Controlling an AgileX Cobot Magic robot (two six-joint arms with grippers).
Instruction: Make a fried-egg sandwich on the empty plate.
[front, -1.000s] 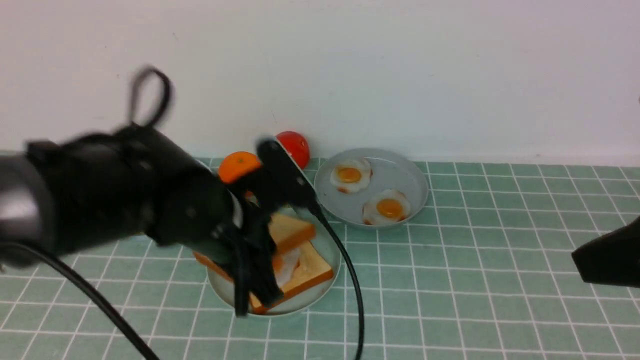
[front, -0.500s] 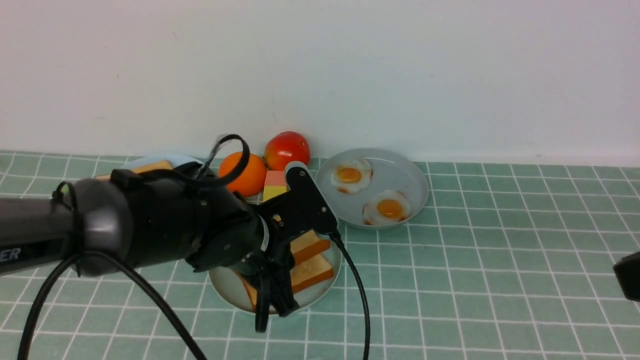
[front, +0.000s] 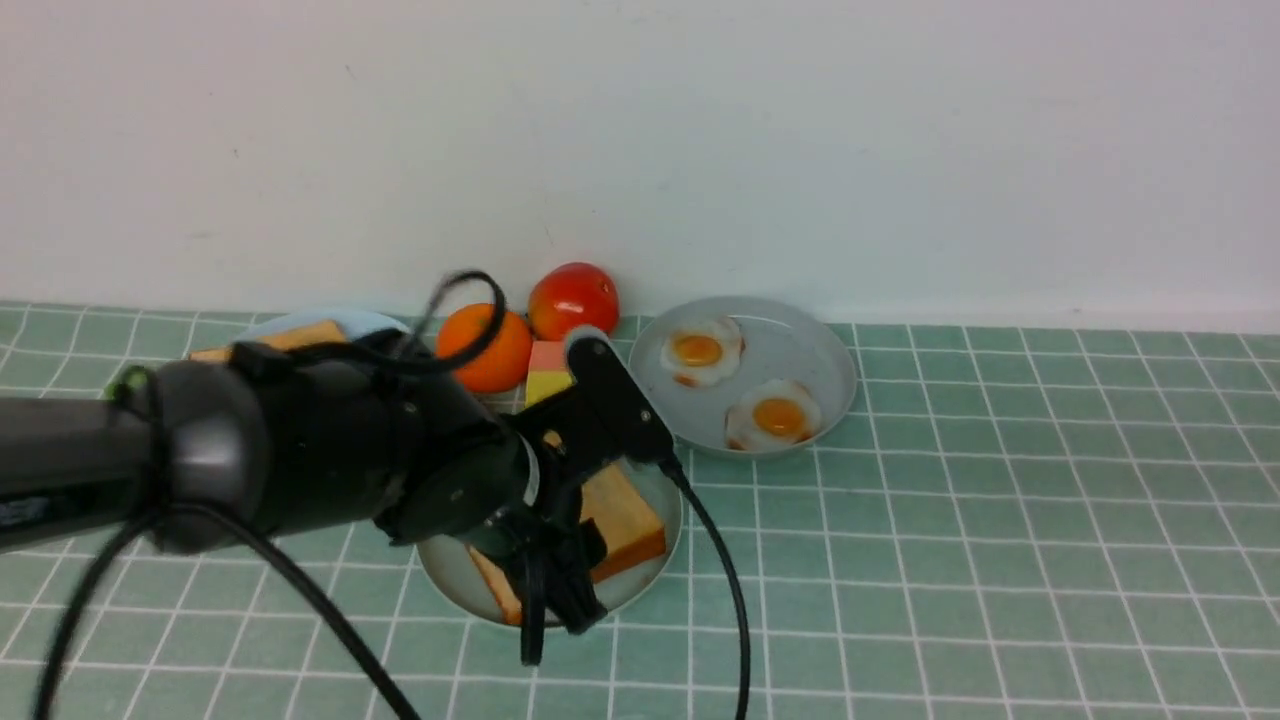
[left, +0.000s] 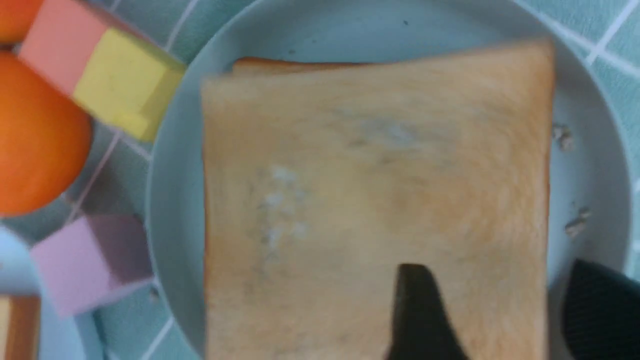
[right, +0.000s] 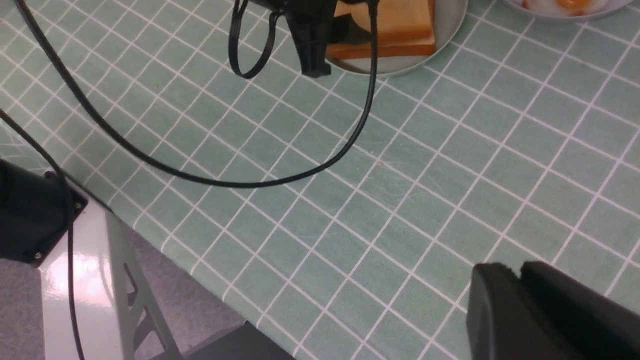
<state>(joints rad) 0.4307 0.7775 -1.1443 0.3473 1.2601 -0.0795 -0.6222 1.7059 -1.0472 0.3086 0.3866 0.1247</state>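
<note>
The fried-egg sandwich (front: 625, 520) lies on the empty plate (front: 448, 575), its top toast slice flat on the lower one; the egg between them is hidden. In the left wrist view the top slice (left: 370, 200) fills the mint-green plate (left: 170, 200). My left gripper (front: 555, 610) hangs over the plate's near edge, open (left: 505, 305): one finger over the toast, the other beyond its edge, gripping nothing. The right wrist view shows the sandwich (right: 400, 30) and plate (right: 445, 35) far off, and my right gripper (right: 517, 280) shut and empty above the tablecloth.
Behind on the right, a grey plate (front: 800, 345) holds two fried eggs (front: 700, 350). An orange (front: 485, 345), a tomato (front: 573, 298) and a pink-yellow block (front: 548, 372) stand by the wall. A pale blue plate (front: 262, 325) carries one toast slice. A lilac block (left: 92, 260) touches the plate.
The top slice, held tilted before, now lies flat on the stack. My left gripper has opened and let it go. The right arm has left the front view.
</note>
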